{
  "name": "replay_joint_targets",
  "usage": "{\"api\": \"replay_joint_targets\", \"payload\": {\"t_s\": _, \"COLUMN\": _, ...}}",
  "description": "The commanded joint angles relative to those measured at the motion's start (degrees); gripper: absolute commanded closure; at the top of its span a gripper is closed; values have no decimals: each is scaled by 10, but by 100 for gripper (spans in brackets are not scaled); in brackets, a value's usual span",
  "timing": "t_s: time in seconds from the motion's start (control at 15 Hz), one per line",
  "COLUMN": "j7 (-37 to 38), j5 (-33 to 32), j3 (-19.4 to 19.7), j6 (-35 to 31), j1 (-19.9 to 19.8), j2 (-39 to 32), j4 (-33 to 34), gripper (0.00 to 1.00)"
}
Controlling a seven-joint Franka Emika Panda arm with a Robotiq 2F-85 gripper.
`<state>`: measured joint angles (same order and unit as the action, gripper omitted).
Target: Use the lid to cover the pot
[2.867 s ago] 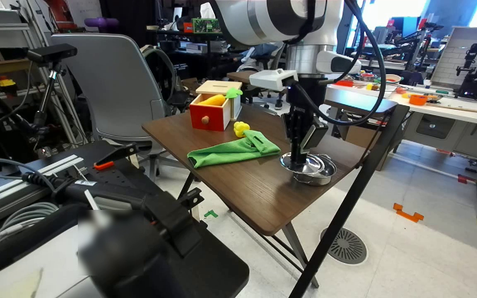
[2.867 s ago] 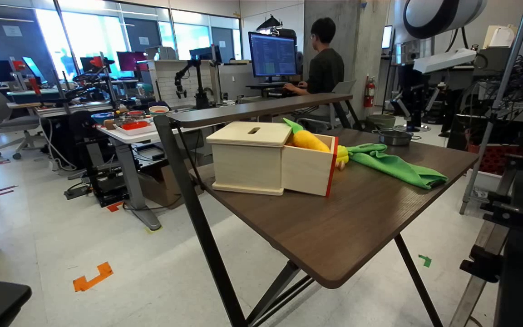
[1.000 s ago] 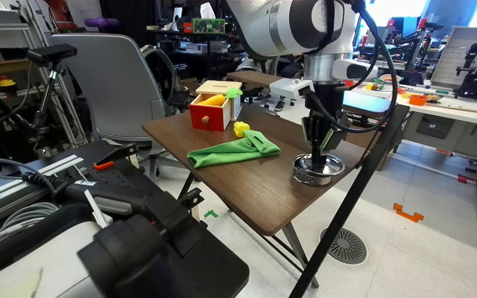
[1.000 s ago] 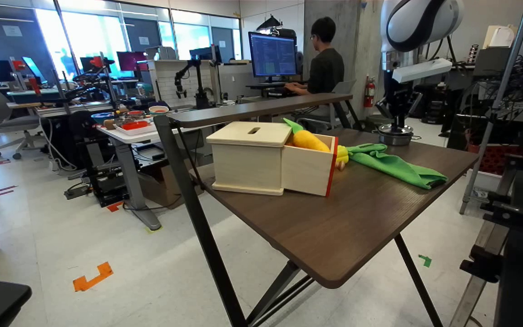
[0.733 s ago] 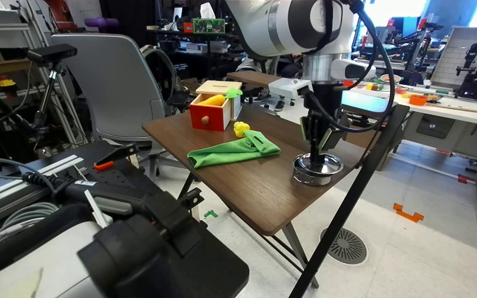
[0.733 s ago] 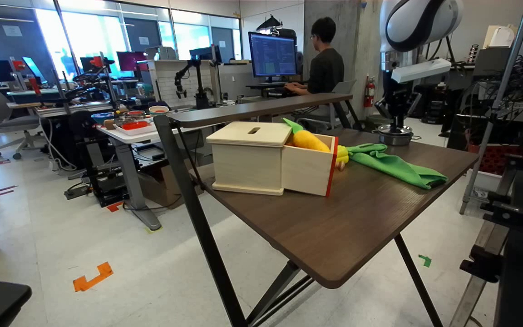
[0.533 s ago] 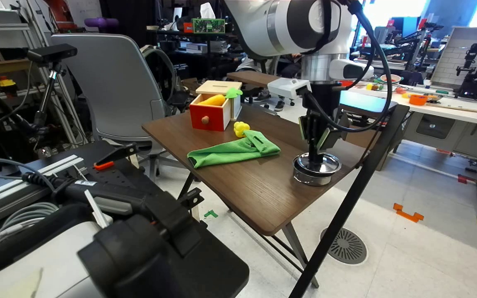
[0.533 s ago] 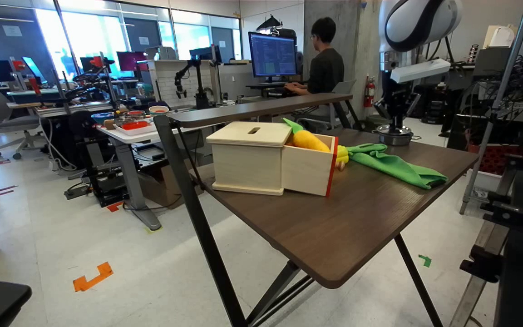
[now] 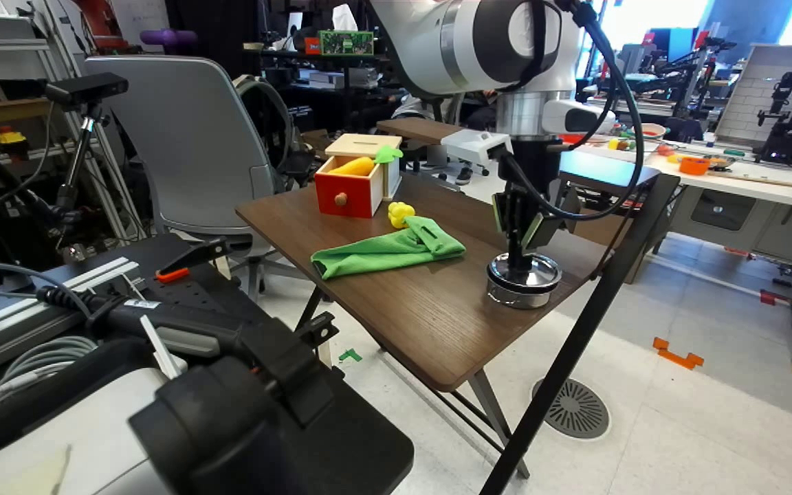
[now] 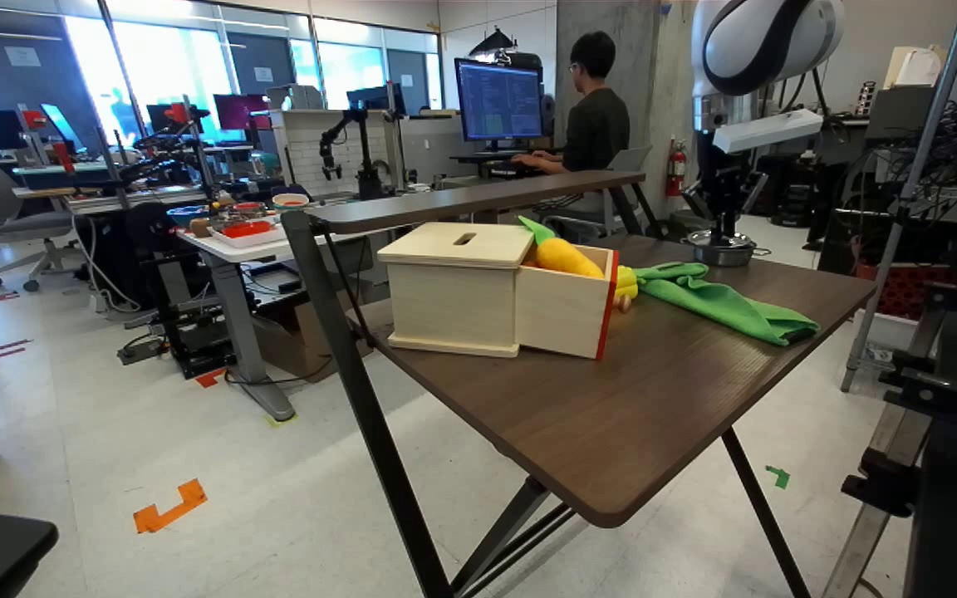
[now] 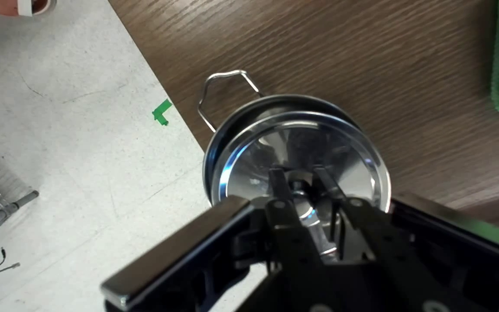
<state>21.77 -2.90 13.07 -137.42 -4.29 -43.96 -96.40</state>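
Note:
The silvery round lid is over the shiny pot near the table's edge; both also show in an exterior view, the lid above the pot. In the wrist view the lid covers most of the pot. A crescent of the pot's inside shows at upper left, so the lid is off-centre. I cannot tell whether the lid touches the rim. My gripper points straight down with its fingers on both sides of the lid's knob, shut on it; the fingertips' contact is partly hidden.
A green cloth lies on the brown table. Behind it are a yellow toy and a red-fronted wooden box with its drawer open. A wire handle sticks out from the pot. A slanting black post stands by the table.
From partly over the pot, the lid moved with my gripper further over it, then slightly back left in an exterior view. It now sits closer to centred. The pot, cloth and box have not moved.

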Motion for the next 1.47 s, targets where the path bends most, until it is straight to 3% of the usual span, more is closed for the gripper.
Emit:
{"api": "replay_joint_targets", "payload": {"t_s": 0.0, "j7": -3, "j5": 9, "j3": -2, "j6": -8, "j1": -3, "j2": -2, "j4": 0, "gripper": 95}}
{"api": "replay_joint_targets", "payload": {"t_s": 0.2, "j7": -3, "j5": 11, "j3": -3, "j6": -6, "j1": -3, "j2": -2, "j4": -2, "gripper": 94}}
{"api": "replay_joint_targets", "payload": {"t_s": 0.27, "j7": -4, "j5": 11, "j3": -4, "j6": -3, "j1": -3, "j2": -1, "j4": -2, "gripper": 55}}
{"api": "replay_joint_targets", "payload": {"t_s": 0.33, "j7": -4, "j5": 12, "j3": -4, "j6": -2, "j1": -3, "j2": -1, "j4": -2, "gripper": 54}}
{"api": "replay_joint_targets", "payload": {"t_s": 0.8, "j7": -2, "j5": 14, "j3": -3, "j6": -4, "j1": -3, "j2": 10, "j4": -9, "gripper": 5}}
{"api": "replay_joint_targets", "payload": {"t_s": 1.0, "j7": -14, "j5": 45, "j3": -19, "j6": -12, "j1": -14, "j2": 54, "j4": -34, "gripper": 0}}
{"api": "replay_joint_targets", "payload": {"t_s": 1.2, "j7": -28, "j5": 105, "j3": -42, "j6": -60, "j1": -29, "j2": 122, "j4": -91, "gripper": 0}}
{"api": "replay_joint_targets", "payload": {"t_s": 1.27, "j7": -5, "j5": 73, "j3": -16, "j6": -30, "j1": -9, "j2": 57, "j4": -26, "gripper": 0}}
{"api": "replay_joint_targets", "payload": {"t_s": 1.4, "j7": -11, "j5": 89, "j3": -27, "j6": -37, "j1": -16, "j2": 95, "j4": -54, "gripper": 0}}
